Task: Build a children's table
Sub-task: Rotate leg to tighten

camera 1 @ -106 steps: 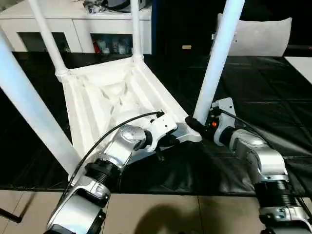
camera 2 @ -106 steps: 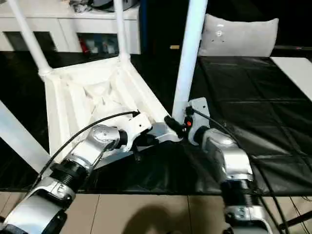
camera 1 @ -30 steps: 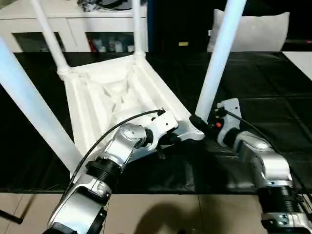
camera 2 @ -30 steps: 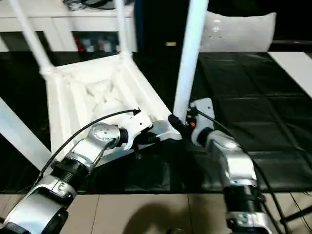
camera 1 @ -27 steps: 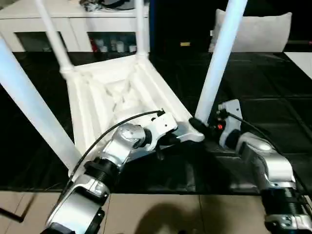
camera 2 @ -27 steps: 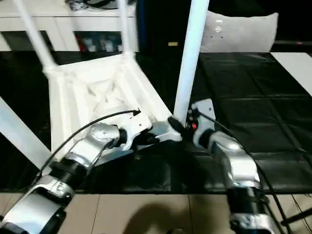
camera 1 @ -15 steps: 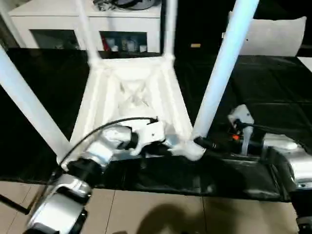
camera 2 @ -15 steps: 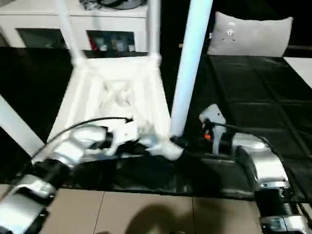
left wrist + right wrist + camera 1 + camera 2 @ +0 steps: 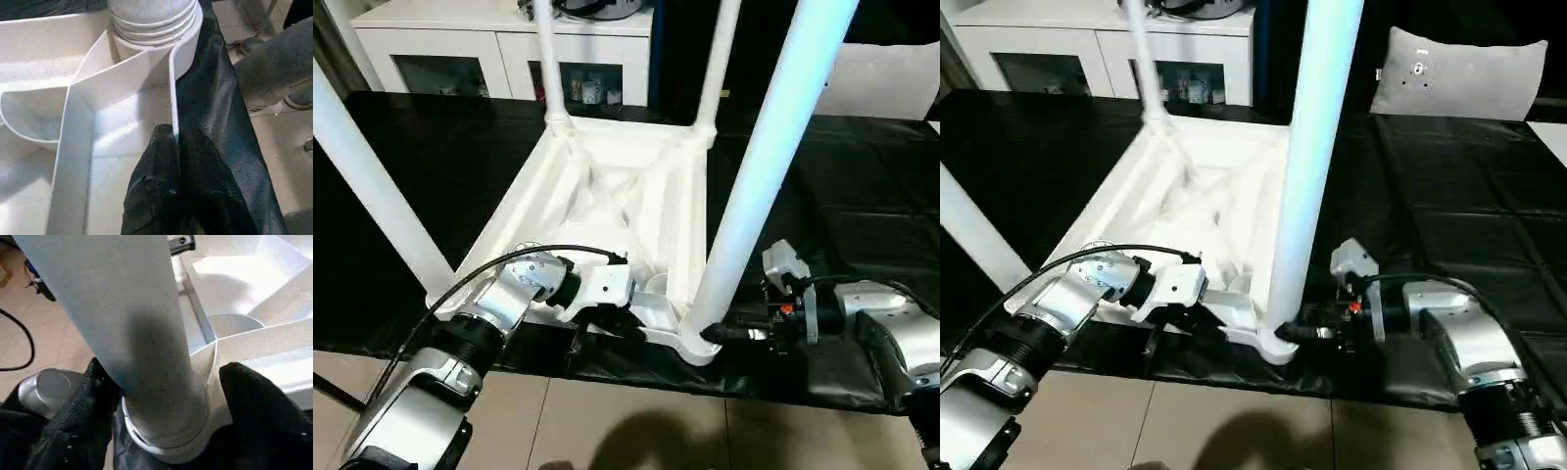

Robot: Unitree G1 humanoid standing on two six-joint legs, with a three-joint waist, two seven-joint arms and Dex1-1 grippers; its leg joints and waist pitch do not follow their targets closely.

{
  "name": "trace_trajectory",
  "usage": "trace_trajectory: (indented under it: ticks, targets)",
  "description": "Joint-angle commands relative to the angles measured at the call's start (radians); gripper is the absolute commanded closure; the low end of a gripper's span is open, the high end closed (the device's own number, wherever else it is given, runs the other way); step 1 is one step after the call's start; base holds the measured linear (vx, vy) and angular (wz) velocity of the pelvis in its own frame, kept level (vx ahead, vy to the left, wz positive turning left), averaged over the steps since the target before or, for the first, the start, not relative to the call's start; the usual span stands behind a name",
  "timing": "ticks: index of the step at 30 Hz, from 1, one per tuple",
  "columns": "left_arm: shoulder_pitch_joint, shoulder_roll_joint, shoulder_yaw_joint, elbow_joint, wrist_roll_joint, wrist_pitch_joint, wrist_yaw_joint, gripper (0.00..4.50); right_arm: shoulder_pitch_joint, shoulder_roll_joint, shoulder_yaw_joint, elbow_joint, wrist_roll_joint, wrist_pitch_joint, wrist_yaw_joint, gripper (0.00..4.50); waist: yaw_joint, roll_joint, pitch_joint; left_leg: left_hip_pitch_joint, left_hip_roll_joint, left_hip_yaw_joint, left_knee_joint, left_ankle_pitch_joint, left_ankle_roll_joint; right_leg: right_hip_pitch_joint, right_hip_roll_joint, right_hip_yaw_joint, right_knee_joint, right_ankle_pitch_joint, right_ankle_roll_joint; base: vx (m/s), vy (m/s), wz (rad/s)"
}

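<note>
The children's table (image 9: pixel 607 191) lies upside down on a black mat, its ribbed underside up and its four white legs standing upright. My left gripper (image 9: pixel 607 321) is at the near rim. In the left wrist view its black fingers (image 9: pixel 161 161) are pinched shut on the thin rim wall beside a corner socket. My right gripper (image 9: pixel 717 334) reaches in from the right to the base of the near right leg (image 9: pixel 764 166). The right wrist view shows its fingers (image 9: pixel 93 396) straddling that leg just above the socket, open, with one finger against the leg and the other a little off it.
A white cabinet with glass doors (image 9: pixel 460 59) stands behind the mat. A grey pillow (image 9: pixel 1459 73) lies at the back right. The black mat (image 9: pixel 862 196) ends close in front of the table, with tan floor (image 9: pixel 636 431) below. The near left leg (image 9: pixel 362 176) rises beside my left arm.
The table has been turned on the mat, its near right corner now closer to the mat's front edge. My right forearm has dropped lower and more level at the leg's base. The left gripper keeps its hold on the rim.
</note>
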Motion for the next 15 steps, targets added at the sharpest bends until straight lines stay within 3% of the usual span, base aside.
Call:
trace_trajectory:
  ticks: [1,6,10,15]
  targets:
    - [0.005,-0.012,-0.041,-0.040,-0.002,-0.026,-0.060,4.50,-0.008,0.006,0.000,-0.007,0.011,-0.009,0.000,1.35,-0.002,-0.021,-0.069,-0.005,0.060,-0.013,-0.063,-0.067,0.109,0.068,-0.077,0.068,-0.066,-0.285,-0.128,0.000,0.000,0.00]
    - [0.007,-0.011,-0.043,-0.036,-0.002,-0.030,-0.063,4.50,-0.007,0.006,0.011,-0.012,0.031,0.012,0.024,1.96,0.001,-0.021,-0.070,-0.005,0.060,-0.012,-0.062,-0.057,0.114,0.068,-0.077,0.069,-0.064,-0.273,-0.129,0.000,0.000,0.00]
    - [0.012,-0.006,-0.042,-0.041,-0.005,-0.022,-0.064,4.50,-0.002,0.010,0.001,-0.024,0.056,0.035,0.033,2.20,0.001,-0.021,-0.070,-0.006,0.059,-0.013,-0.062,-0.055,0.111,0.069,-0.077,0.068,-0.064,-0.280,-0.125,0.000,0.000,0.00]
    - [0.020,-0.027,-0.007,-0.052,-0.008,0.082,0.021,4.50,0.017,0.049,-0.027,-0.084,0.100,0.116,-0.034,2.30,0.000,-0.021,-0.068,-0.004,0.063,-0.014,-0.065,-0.054,0.103,0.067,-0.076,0.069,-0.064,-0.286,-0.122,0.000,0.000,0.00]
